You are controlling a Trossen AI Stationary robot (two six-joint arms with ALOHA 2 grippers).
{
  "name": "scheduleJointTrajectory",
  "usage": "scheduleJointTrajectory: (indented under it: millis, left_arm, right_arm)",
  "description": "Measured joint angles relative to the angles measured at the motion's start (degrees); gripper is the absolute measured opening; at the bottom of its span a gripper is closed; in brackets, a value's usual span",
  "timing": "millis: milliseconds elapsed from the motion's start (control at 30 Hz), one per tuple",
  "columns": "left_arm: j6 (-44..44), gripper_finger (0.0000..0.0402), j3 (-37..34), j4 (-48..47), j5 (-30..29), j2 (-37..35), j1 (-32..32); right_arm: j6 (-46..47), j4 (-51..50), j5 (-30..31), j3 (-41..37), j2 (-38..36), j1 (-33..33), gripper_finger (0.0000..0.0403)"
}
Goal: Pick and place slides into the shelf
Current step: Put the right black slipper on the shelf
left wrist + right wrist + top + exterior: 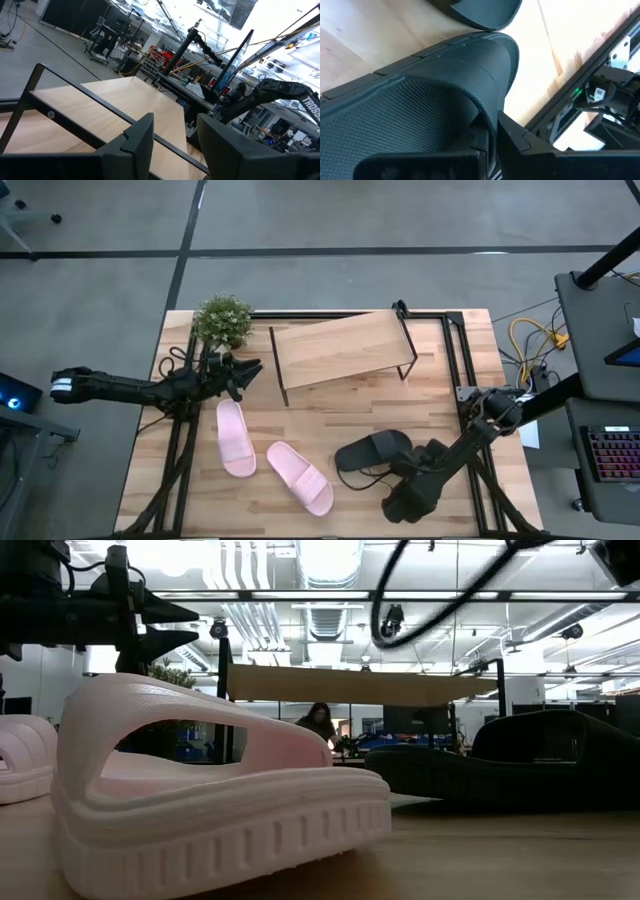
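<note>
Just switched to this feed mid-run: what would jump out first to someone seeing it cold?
The slanted light wood shelf on its black rod frame stands bare at the table's far side. Two pale pink open-toe slide sandals lie side by side on the tabletop in front of it. Near the right edge, the right tool is shut on the wide strap of a black slide sandal; the left tool hovers by the shelf.

A pale pink slide (pixel 215 795) is filling the foreground on the wooden table (pixel 500 860). A second pink slide (pixel 25 755) is sitting at left, a black slide (pixel 510 775) at right. The shelf (pixel 350 686) is standing behind them. A person (pixel 318 723) is sitting far back.
</note>
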Motion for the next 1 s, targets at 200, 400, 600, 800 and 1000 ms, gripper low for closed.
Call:
scheduleJointTrajectory:
  millis: [200, 400, 600, 800, 1000]
  left_arm:
    - [0.0, 0.0136, 0.0, -0.16, 0.0, 0.04, -0.02]
    - [0.0, 0.0136, 0.0, -0.09, 0.0, 0.06, 0.0]
    - [0.0, 0.0136, 0.0, 0.01, 0.0, -0.01, 0.0]
    - [0.02, 0.0136, 0.02, 0.08, -0.02, 0.06, 0.0]
    - [0.02, 0.0136, 0.02, 0.04, -0.02, 0.06, 0.0]
  right_arm:
    - [-2.02, -0.16, 0.24, 2.24, 0.0, 0.02, 0.0009]
    - [-0.54, -0.18, 4.99, 4.54, -1.97, 0.02, 0.0009]
    - [0.93, -0.1, 9.35, 5.07, -5.21, 0.0, 0.0009]
    - [0.54, -0.27, 9.17, 5.19, -7.6, 0.0, 0.0009]
    - [-2.21, -0.21, 14.11, 9.02, -8.12, -0.02, 0.0009]
